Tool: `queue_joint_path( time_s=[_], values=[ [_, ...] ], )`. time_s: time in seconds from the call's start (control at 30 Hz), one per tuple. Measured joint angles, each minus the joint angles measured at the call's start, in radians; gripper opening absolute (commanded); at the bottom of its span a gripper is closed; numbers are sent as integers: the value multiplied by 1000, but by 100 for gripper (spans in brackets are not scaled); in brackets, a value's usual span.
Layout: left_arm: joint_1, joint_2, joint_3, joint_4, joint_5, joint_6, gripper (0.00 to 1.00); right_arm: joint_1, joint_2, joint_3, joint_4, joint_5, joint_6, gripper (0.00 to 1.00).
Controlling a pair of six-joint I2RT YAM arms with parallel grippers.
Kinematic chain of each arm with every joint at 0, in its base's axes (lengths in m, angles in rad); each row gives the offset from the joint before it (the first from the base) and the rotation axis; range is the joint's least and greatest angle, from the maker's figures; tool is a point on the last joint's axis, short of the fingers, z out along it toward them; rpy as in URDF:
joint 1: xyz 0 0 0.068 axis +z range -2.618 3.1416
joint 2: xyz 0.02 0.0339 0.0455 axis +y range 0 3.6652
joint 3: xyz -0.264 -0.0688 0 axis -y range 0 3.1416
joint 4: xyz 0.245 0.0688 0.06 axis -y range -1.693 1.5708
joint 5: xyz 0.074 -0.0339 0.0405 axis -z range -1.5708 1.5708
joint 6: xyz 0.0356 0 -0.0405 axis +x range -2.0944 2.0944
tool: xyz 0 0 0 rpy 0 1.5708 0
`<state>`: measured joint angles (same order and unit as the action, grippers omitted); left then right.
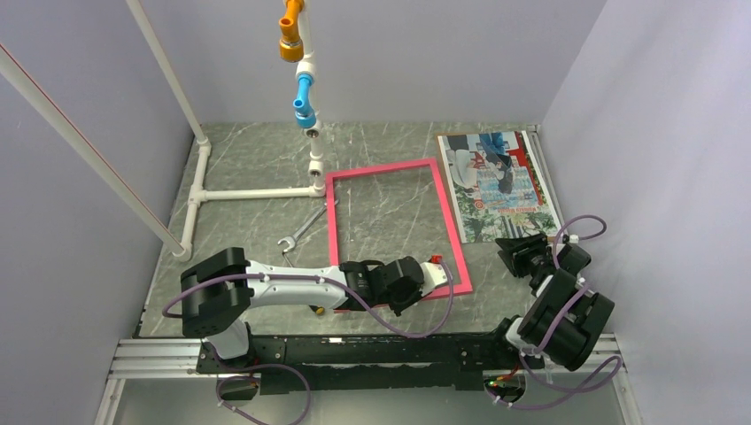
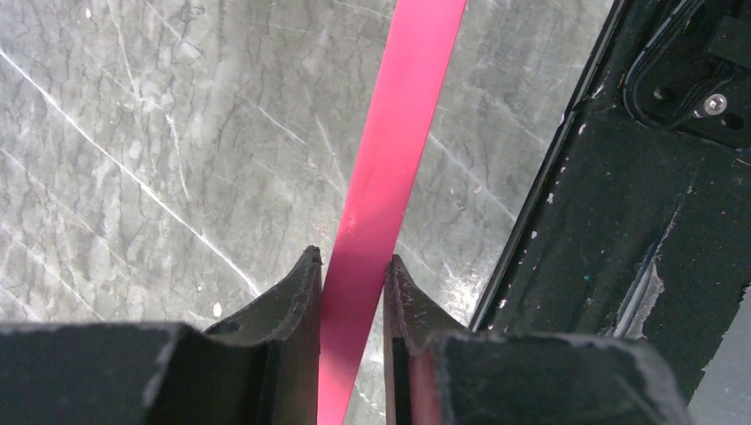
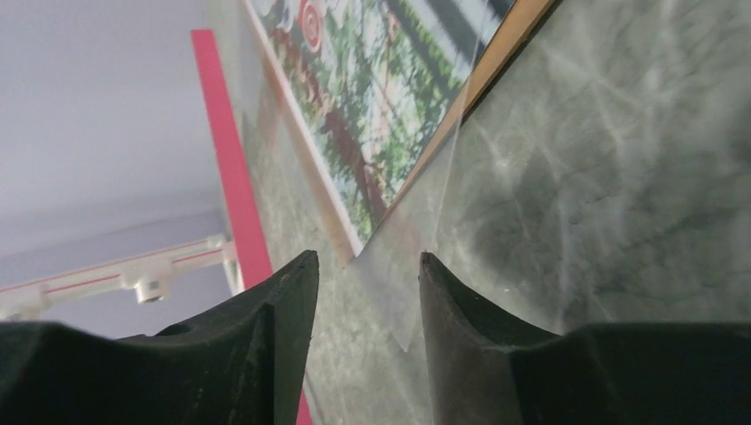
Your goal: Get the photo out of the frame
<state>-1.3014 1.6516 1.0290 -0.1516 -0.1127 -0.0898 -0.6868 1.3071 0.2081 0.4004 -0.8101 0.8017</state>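
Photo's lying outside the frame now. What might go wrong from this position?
1. The left fingers pinch the frame on one thin edge. Swinging it may twist it or hit the wrench.
2. The right fingers straddle a corner of the clear sheet beside the photo. Closing could drag sheet and photo together.

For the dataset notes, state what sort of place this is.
Probably a robot test cell: a marble-patterned table boxed in by plain walls, two robot arms on a metal rail at its edge, and a white pipe rig.
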Motion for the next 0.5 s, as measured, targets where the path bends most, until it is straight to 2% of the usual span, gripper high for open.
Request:
queue_joint_path(
  time_s=[0.13,0.23,0.33,0.5],
  values=[
    [-1,0,0,-3,1,0,0,-8,-46,46,-116,100,-69,51],
    [-1,3,2,-4,1,0,0,-13,-25,60,-134,126,-89,51],
    [-1,8,4,-4,1,0,0,-14,40,64,-110,103,-85,51],
    [-3,11,7,-13,-1,0,0,-16,155,74,21,16,-52,52]
  ],
)
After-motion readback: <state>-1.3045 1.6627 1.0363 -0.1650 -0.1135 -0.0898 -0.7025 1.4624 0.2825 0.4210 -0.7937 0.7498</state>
